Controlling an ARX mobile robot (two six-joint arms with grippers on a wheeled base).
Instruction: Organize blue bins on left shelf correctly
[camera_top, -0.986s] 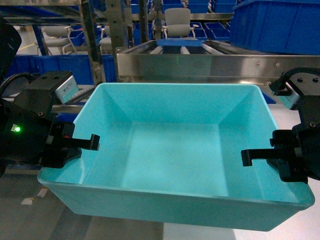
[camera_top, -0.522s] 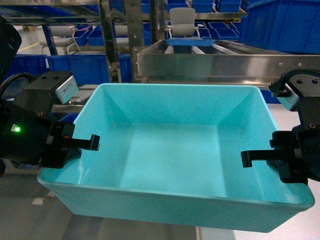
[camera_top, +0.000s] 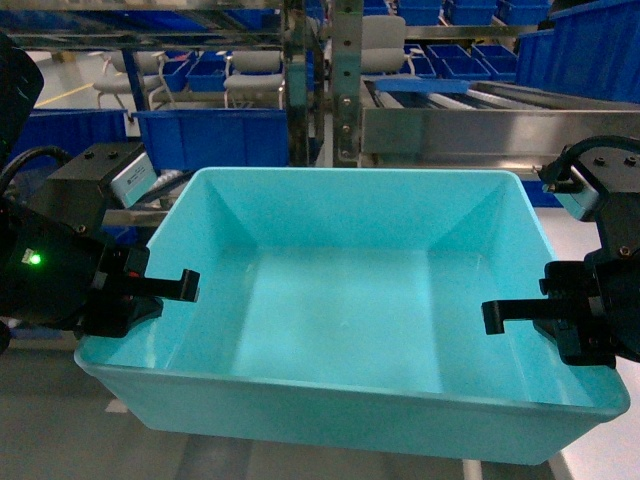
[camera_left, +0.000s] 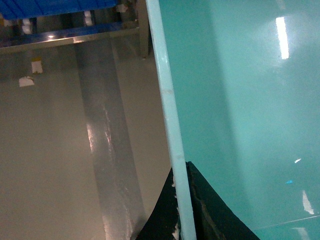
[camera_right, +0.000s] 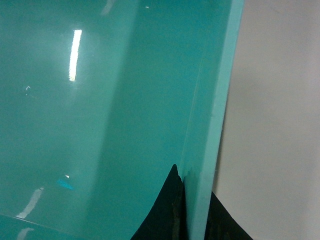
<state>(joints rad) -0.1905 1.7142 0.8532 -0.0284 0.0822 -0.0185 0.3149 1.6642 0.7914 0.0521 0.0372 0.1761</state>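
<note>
I hold one light turquoise blue bin (camera_top: 350, 300), empty, lifted in the middle of the head view. My left gripper (camera_top: 150, 288) is shut on its left rim (camera_left: 167, 105), with one finger (camera_left: 162, 215) outside the wall and one inside. My right gripper (camera_top: 545, 318) is shut on the right rim (camera_right: 220, 110) in the same way. Behind the bin stands a stainless-steel shelf rack with white roller tracks (camera_top: 480, 125) at the upper right. A second rack (camera_top: 150, 40) stands at the upper left. Which of them is the left shelf I cannot tell.
Royal-blue bins sit on the upper-left rack (camera_top: 210, 135) and at the top right (camera_top: 590, 55). A steel upright (camera_top: 345, 80) rises behind the bin's far edge. Grey office chairs (camera_top: 255, 75) stand further back. Grey floor (camera_left: 60, 150) lies below the bin.
The racks and the upright behind the bin have slid to the right across the head view. The bin and both grippers keep the same place in the frame.
</note>
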